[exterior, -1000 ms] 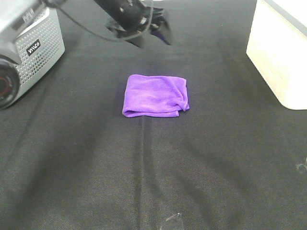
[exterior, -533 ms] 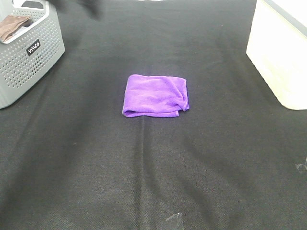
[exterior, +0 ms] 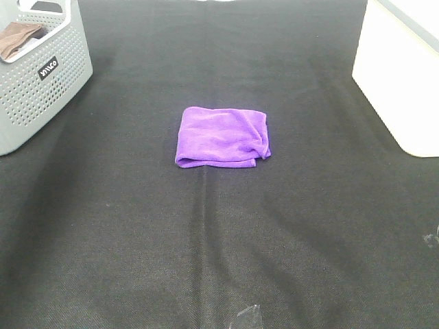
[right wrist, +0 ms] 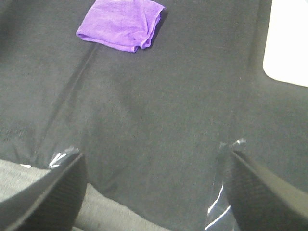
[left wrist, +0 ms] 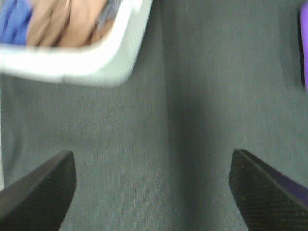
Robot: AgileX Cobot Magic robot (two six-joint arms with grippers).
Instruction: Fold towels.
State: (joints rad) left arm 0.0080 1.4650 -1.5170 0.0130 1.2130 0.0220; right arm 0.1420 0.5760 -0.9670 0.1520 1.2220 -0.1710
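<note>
On my left wrist view the left fingers [left wrist: 153,192] are spread wide and released, with nothing between them but dark cloth. One finger pad [left wrist: 41,190] sits at one edge of that view and the other at the opposite edge, both dark and textured. Past them I see the pale rim of the basket [left wrist: 91,65], blurred, with tan and blue fabric [left wrist: 57,21] piled inside it. A sliver of the purple towel [left wrist: 304,45] shows at the far edge of the same view, well apart from the fingers.

On my right wrist view the right fingers [right wrist: 154,187] are likewise parted and released, holding nothing, and hang over the near edge of the tabletop [right wrist: 159,120]. Bits of clear tape [right wrist: 62,156] lie on the black cloth close to them. The towel lies well beyond them, and a white box [right wrist: 288,43] sits off to one side.

From the high camera I see neither arm. The towel [exterior: 221,136] lies folded into a rough rectangle near the middle of the black tabletop [exterior: 206,240], with a rumpled corner on its right side. The grey perforated basket [exterior: 41,75] stands at the far left with a brown cloth [exterior: 17,38] in it, and the white box [exterior: 401,75] stands at the far right, both well apart from the towel.
</note>
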